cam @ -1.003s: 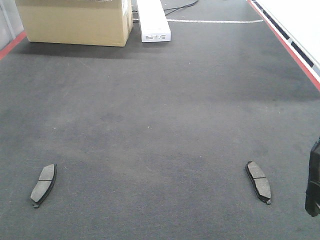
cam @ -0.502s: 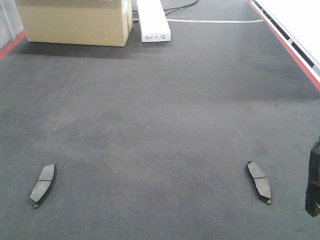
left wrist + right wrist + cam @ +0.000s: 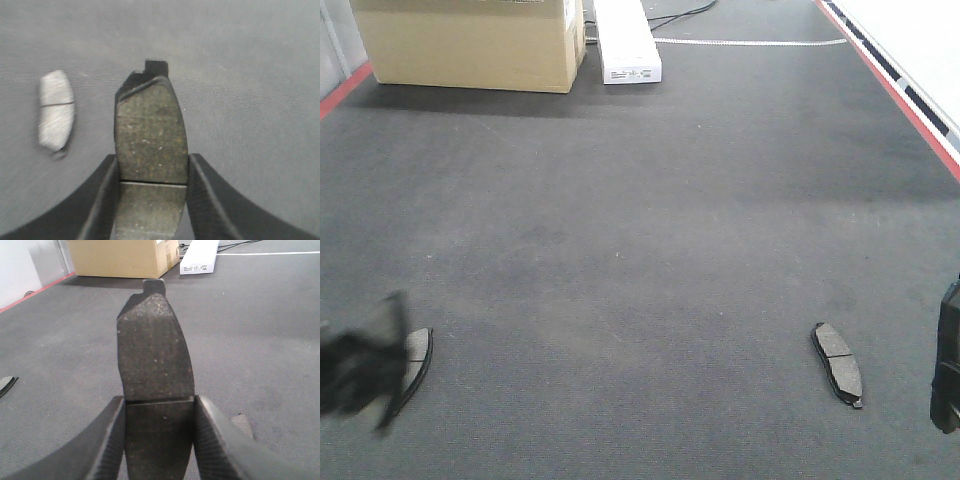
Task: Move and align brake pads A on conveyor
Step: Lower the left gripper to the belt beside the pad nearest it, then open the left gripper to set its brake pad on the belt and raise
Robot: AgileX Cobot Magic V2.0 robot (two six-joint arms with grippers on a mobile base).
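In the left wrist view my left gripper point(image 3: 152, 167) is shut on a dark brake pad point(image 3: 150, 135) that points forward above the conveyor point(image 3: 250, 75). A second brake pad point(image 3: 56, 111) lies flat on the belt to its left. In the front view the left gripper shows as a dark blur point(image 3: 360, 375) over that lying pad point(image 3: 417, 350). My right gripper point(image 3: 159, 405) is shut on another brake pad point(image 3: 154, 350). Below its right finger, a corner of a lying pad point(image 3: 243, 424) shows, the same pad as at the front view's right point(image 3: 837, 363).
A cardboard box point(image 3: 470, 40) and a long white box point(image 3: 626, 40) stand at the far end of the belt. Red edge strips point(image 3: 890, 85) run along both sides. The right arm's dark body point(image 3: 947, 365) sits at the front view's right edge.
The left gripper has swept into the front view at the lower left, blurred by motion, beside the left lying pad. The right arm and both lying pads have stayed put.
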